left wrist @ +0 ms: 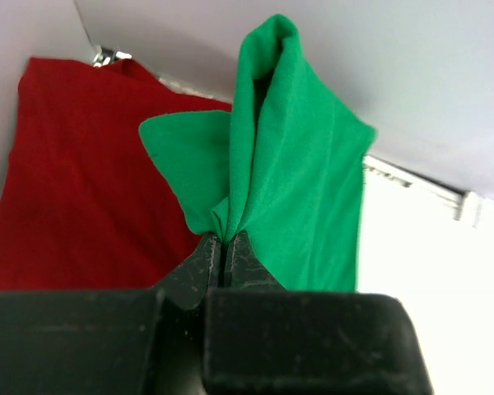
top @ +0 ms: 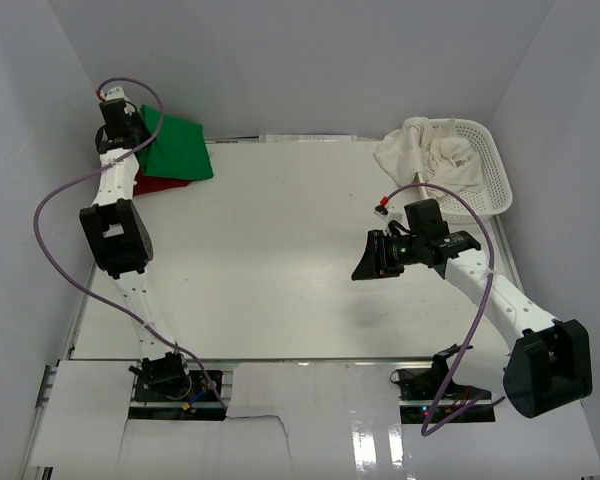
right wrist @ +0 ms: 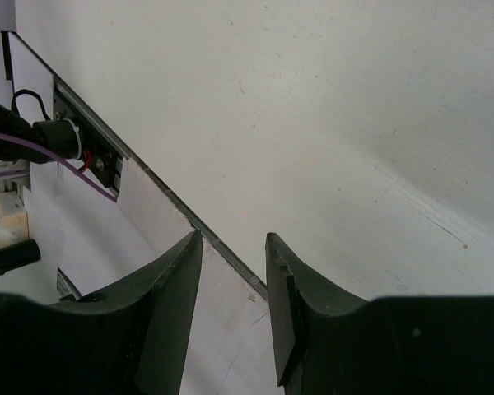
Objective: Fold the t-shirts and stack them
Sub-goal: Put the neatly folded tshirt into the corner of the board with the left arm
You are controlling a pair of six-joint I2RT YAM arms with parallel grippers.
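A folded bright green t-shirt (top: 180,148) lies in the far left corner on top of a red t-shirt (top: 158,184). My left gripper (left wrist: 222,240) is shut on a bunched corner of the green t-shirt (left wrist: 300,181), lifting that corner above the red t-shirt (left wrist: 82,173). In the top view my left gripper (top: 123,125) sits at the green shirt's far left corner. Cream-white t-shirts (top: 428,157) are heaped in the basket at the far right. My right gripper (top: 366,261) hovers over the table's middle right, open; between its fingers (right wrist: 171,288) there is nothing.
A white mesh basket (top: 495,170) stands at the far right corner. White walls close in the table (top: 280,260) on three sides. A purple cable (top: 55,195) loops beside the left arm, another trails round the right arm. A metal rail (right wrist: 181,210) edges the table.
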